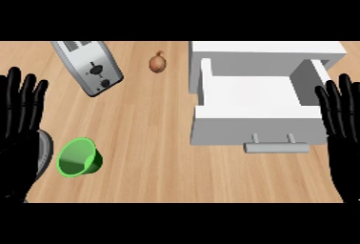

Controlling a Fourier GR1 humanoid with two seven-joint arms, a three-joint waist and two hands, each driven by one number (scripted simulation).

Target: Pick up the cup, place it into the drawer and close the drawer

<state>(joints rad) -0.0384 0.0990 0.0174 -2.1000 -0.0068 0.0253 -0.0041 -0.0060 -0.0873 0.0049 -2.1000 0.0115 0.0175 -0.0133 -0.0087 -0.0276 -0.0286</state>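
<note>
A green cup [79, 157] stands upright on the wooden counter at the lower left, its mouth facing up. The white drawer [257, 123] stands pulled open at the right, its inside bare, with a grey handle [276, 147] on its front. My left hand [20, 119] rests open at the left edge, fingers up, just left of the cup and not touching it. My right hand [345, 128] rests open at the right edge, fingers up, beside the drawer's right wall.
A silver toaster [88, 66] lies at the back left. A brown onion [158, 63] sits at the back centre. The white cabinet body [267, 53] behind the drawer fills the back right. Bare wood spreads between the cup and the drawer.
</note>
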